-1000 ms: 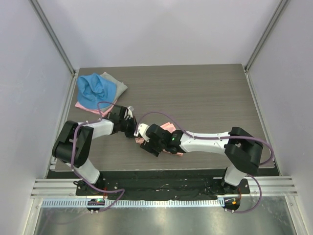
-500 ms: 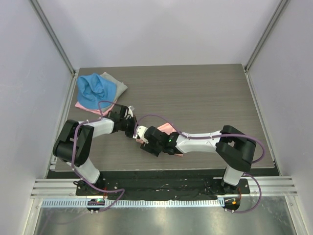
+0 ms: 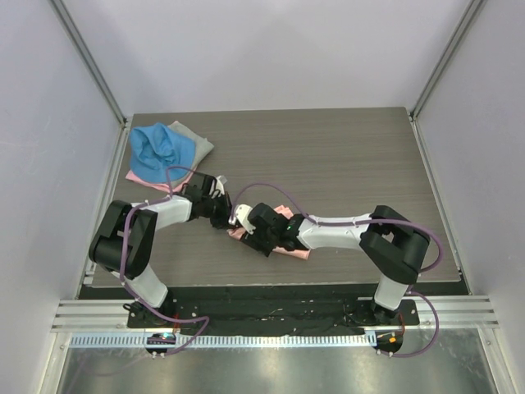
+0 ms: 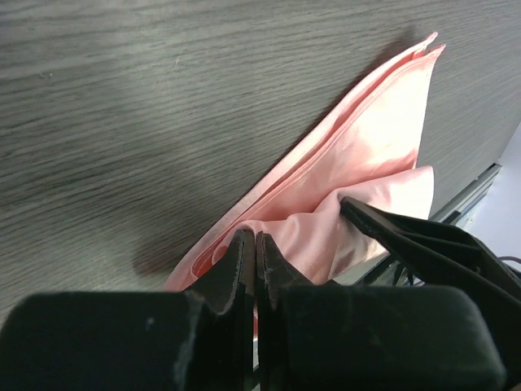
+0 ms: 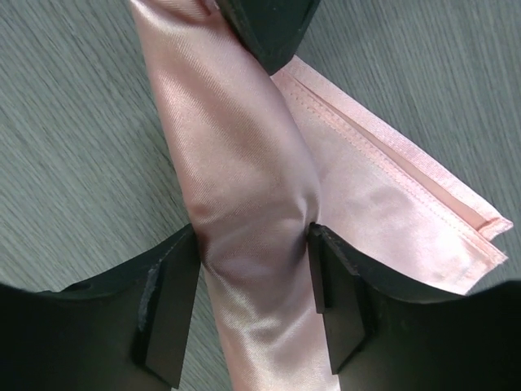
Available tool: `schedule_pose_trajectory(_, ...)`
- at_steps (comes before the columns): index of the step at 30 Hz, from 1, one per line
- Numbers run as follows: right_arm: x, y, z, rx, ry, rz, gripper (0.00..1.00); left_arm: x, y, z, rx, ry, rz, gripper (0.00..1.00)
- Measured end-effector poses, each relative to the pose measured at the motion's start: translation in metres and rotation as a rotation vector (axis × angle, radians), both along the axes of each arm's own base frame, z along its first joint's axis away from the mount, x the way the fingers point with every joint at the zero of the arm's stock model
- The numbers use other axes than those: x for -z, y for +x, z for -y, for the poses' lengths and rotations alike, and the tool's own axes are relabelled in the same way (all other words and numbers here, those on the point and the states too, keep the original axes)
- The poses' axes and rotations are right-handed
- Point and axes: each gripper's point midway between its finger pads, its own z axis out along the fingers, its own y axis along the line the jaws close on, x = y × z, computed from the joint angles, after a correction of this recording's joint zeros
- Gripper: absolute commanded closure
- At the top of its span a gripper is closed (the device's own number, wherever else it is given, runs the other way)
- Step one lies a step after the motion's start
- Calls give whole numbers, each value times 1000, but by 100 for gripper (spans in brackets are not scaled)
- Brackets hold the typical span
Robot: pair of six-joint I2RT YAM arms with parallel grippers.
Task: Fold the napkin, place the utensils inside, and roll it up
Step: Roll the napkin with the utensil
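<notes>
Rolled napkin [image 5: 236,163] squeezed within right hand [image 5: 254,273].

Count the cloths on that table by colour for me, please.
Salmon-pink cloths: 2, the shiny satin napkin and a pink piece under the blue one
Crumpled blue cloth: 1
Folded grey cloth: 1
Total: 4

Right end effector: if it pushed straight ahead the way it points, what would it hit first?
Probably the table top, just under the napkin that the right end effector is clamping; depth is unclear.
</notes>
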Motion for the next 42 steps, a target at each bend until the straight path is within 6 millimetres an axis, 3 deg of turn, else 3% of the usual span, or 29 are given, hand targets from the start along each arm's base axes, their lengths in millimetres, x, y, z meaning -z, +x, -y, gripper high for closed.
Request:
schedule_pose_trajectory(1,1,-1,-1,-3,8,-13,46,-1,1,0,1,-1,3,82)
schedule_pose_trajectory(6,3,-4,-3,-6,44,-74,54,-7,10,0,-5,10,27,50)
schedule_pose_trajectory(10,6,-6,-3,-4,81,-128,57,-14,22,-8,-42,27,52,36)
schedule_pose_trajectory(16,4,-5,-3,10,174,-229,57,-30,37,-36,-144,77,120,33)
schedule_pose_trajectory(22,1,-3,-5,26,260,-388,57,-45,25,-51,-189,94,194,33)
schedule_pose_trajectory(28,-2,-5,-14,30,333,-591,57,-47,8,-50,-178,47,239,33)
schedule_pose_trajectory(37,-1,-9,-18,59,441,-882,58,-41,8,-44,-170,-8,276,34)
schedule_pose_trajectory(42,-1,-9,-17,77,465,-945,58,-37,9,-36,-173,-62,266,36)
